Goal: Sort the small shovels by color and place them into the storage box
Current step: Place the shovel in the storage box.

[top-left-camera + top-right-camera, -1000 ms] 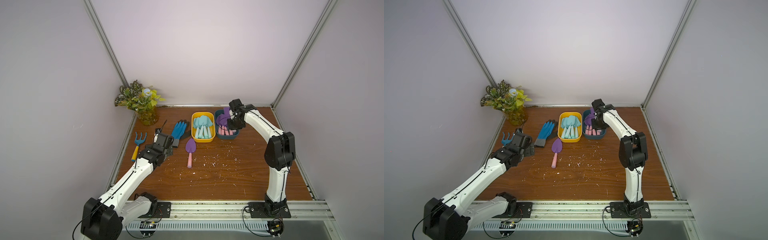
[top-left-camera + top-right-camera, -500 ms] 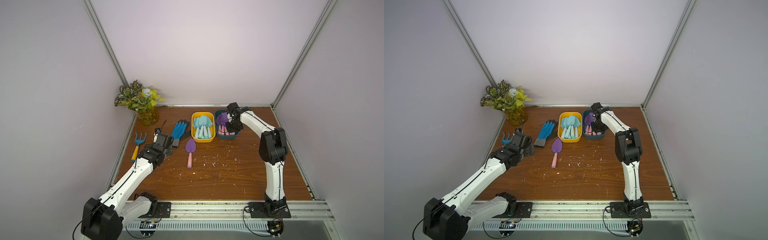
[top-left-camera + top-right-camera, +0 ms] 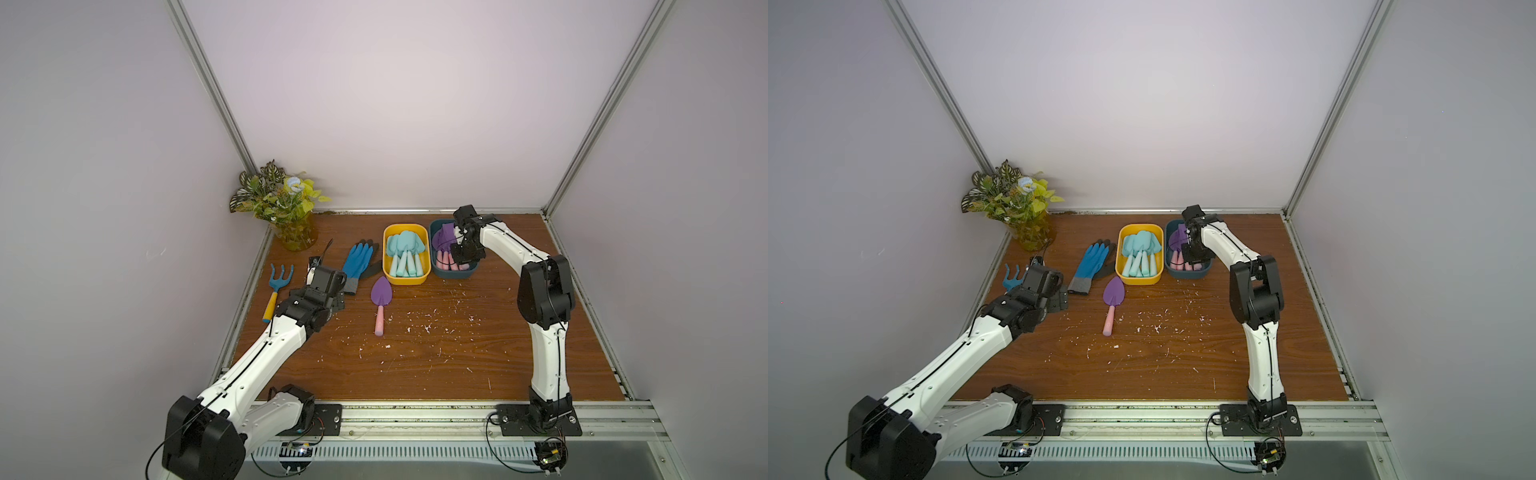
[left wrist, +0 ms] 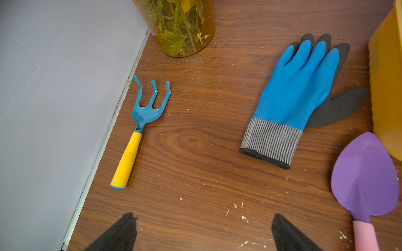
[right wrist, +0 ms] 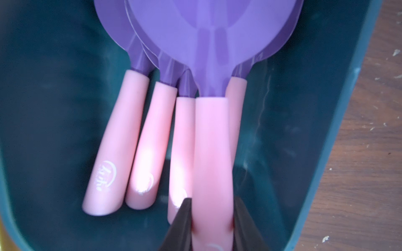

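A yellow box at the back holds several pale aqua shovels. Beside it a dark teal box holds several purple-bladed shovels with pink handles. My right gripper is low inside the teal box, shut on the pink handle of one more purple shovel, which lies on top of the others. One loose purple shovel lies on the table in front of the yellow box. My left gripper stands open above bare wood, left of that shovel.
A blue rake with a yellow handle lies by the left wall. A blue and grey glove lies between the rake and the yellow box. A plant in an amber vase fills the back left corner. White crumbs dot the table.
My right gripper has gone down and a little nearer into the teal box with the purple shovel, and its elbow has swung inward. The left arm has not moved.
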